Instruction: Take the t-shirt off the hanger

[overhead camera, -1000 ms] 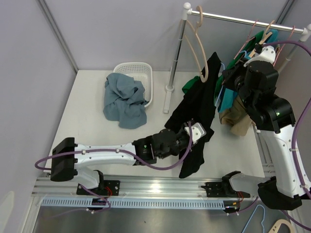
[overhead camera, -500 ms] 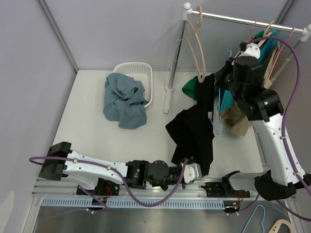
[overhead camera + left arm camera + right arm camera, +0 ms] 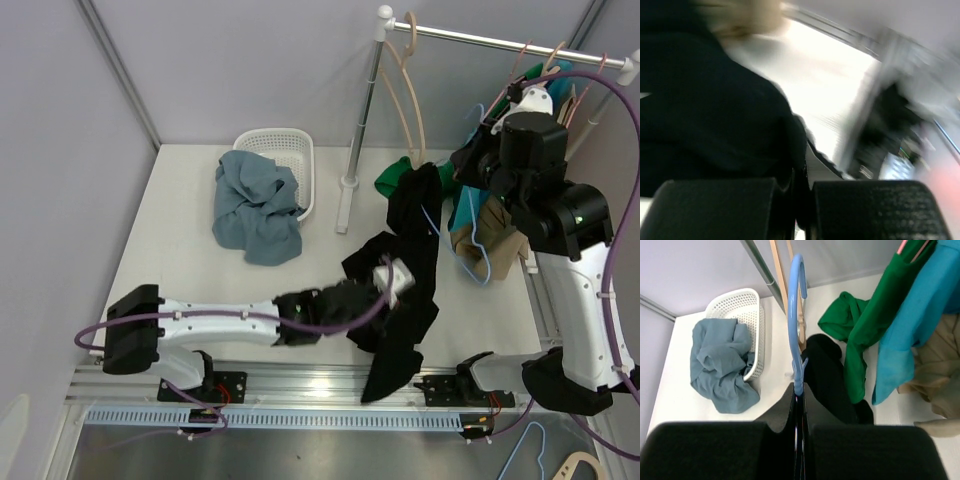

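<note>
The left gripper is clamped on a fold of the black t-shirt, its two dark pads pressed together with cloth between them; the rest of that wrist view is blurred. From above, this gripper sits in the middle of the shirt. The fabric bunches around it, climbs away toward the right arm, and trails back behind it over the near edge of the table. Half a second ago this gripper lay low by the front rail with the shirt piled beyond it; now it is further in over the table, and the hem has spilled over the edge.

The right gripper is closed on the thin stem of the blue hanger, whose hook rises straight ahead of the fingers. Just beyond and below the fingers lies the upper part of the shirt. A small pale shape at its left edge is too small to make out. Whether any cloth is still on the hanger cannot be told. From above, the hanger's loop now hangs on the gripper's outer side, in front of the beige garment; half a second ago it was nearer the shirt.

Close beside the right gripper hang a green garment and a teal one. Far off to its left are the white basket and a grey-blue cloth.
</note>
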Controlling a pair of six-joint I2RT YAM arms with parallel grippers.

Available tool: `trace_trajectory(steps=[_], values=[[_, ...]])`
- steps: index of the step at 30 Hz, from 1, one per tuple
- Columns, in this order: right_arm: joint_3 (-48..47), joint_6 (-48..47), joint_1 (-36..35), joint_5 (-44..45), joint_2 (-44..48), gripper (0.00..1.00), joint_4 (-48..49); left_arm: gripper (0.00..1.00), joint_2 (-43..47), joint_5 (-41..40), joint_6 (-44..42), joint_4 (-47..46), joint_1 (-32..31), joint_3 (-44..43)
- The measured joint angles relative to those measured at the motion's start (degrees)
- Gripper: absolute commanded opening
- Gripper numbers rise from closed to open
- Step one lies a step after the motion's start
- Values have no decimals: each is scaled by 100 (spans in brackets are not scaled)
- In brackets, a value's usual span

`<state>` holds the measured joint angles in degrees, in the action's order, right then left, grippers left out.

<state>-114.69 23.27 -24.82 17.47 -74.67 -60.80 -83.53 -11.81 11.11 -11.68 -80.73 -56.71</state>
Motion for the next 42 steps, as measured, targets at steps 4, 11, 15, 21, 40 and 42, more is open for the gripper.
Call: trace_trajectory(steps=[4,11,15,21,40,42], values=[[-195,-70,15,-2,85,0,-439,1,66,22,446,544,1241,-348],[341,-227,20,-105,317,0,-874,1,-129,249,1038,1851,2205,-1676],[715,-330,20,-57,675,0,-743,1,-319,632,1292,2083,2594,-1969],[496,-562,20,382,894,0,-197,1,-310,1143,1255,2879,2686,-2142],[-780,-988,140,713,-1178,0,1672,1,-704,1906,634,5582,4857,-7851],[-754,-1010,240,686,-1178,0,2057,1,-870,2057,643,5200,5248,-7943]])
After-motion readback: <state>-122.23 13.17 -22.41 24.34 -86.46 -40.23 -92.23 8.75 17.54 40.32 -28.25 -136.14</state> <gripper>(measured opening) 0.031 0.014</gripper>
